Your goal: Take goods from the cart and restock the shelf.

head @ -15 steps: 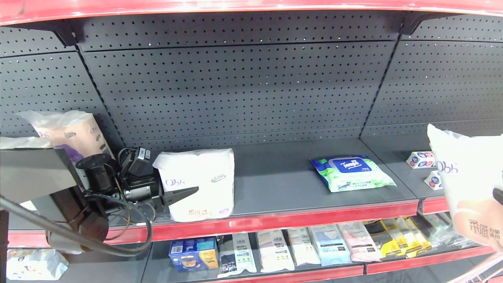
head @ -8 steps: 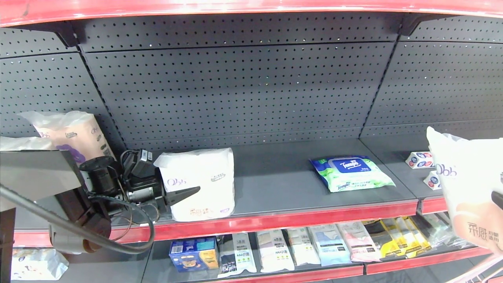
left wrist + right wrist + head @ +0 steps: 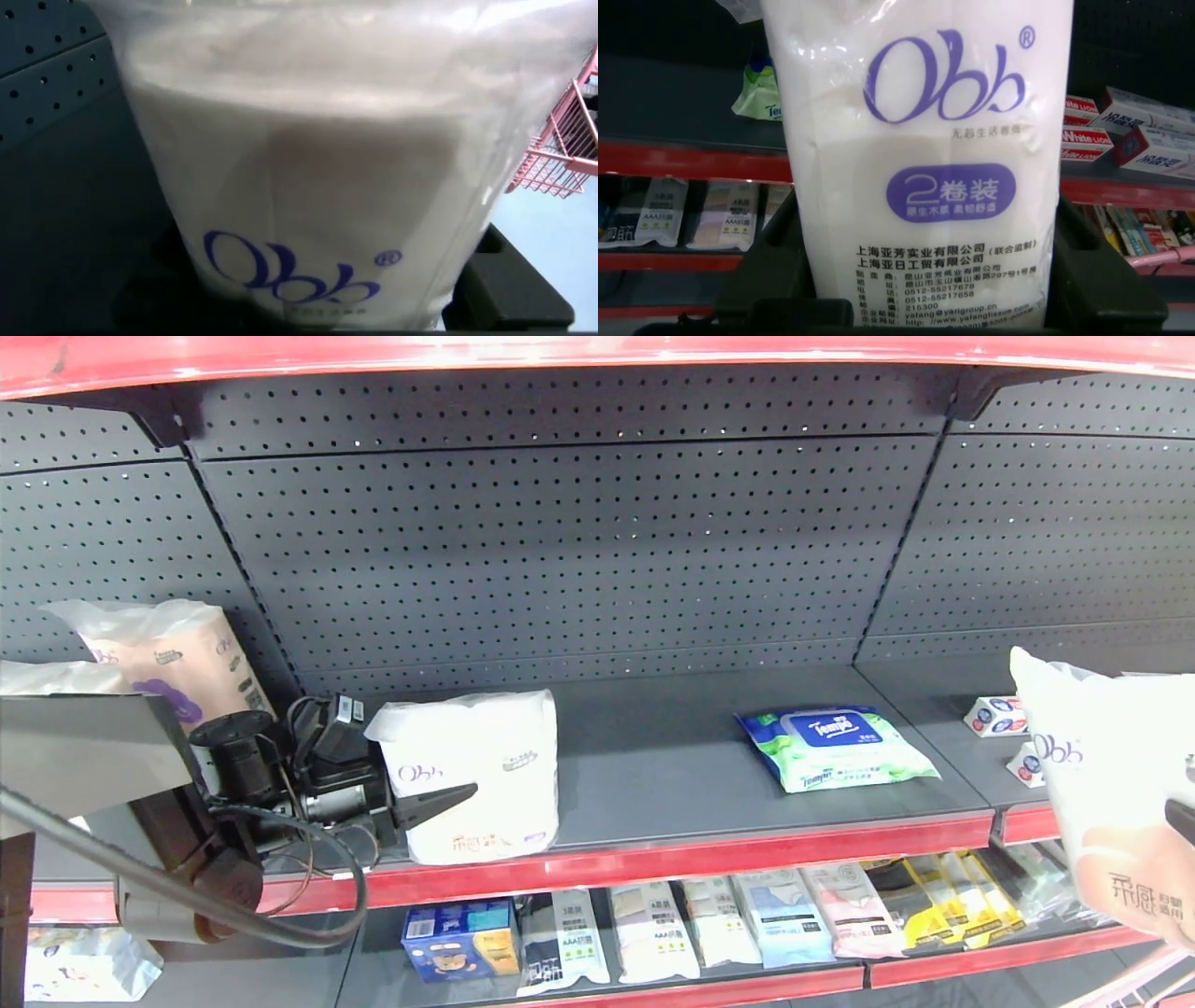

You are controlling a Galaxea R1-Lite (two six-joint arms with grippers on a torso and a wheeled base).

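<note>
Shelf (image 3: 672, 775), dark board with a red lip, runs across your head view. Your left gripper (image 3: 439, 793) pinches a white roll pack (image 3: 495, 747) standing on the board's left part, near the front edge. Your right gripper (image 3: 938, 280) clamps a second roll pack (image 3: 1111, 784), held in the air before the shelf's right end. Green wipes pack (image 3: 836, 747) lies flat mid-right, with small boxes (image 3: 1001, 716) beyond it.
</note>
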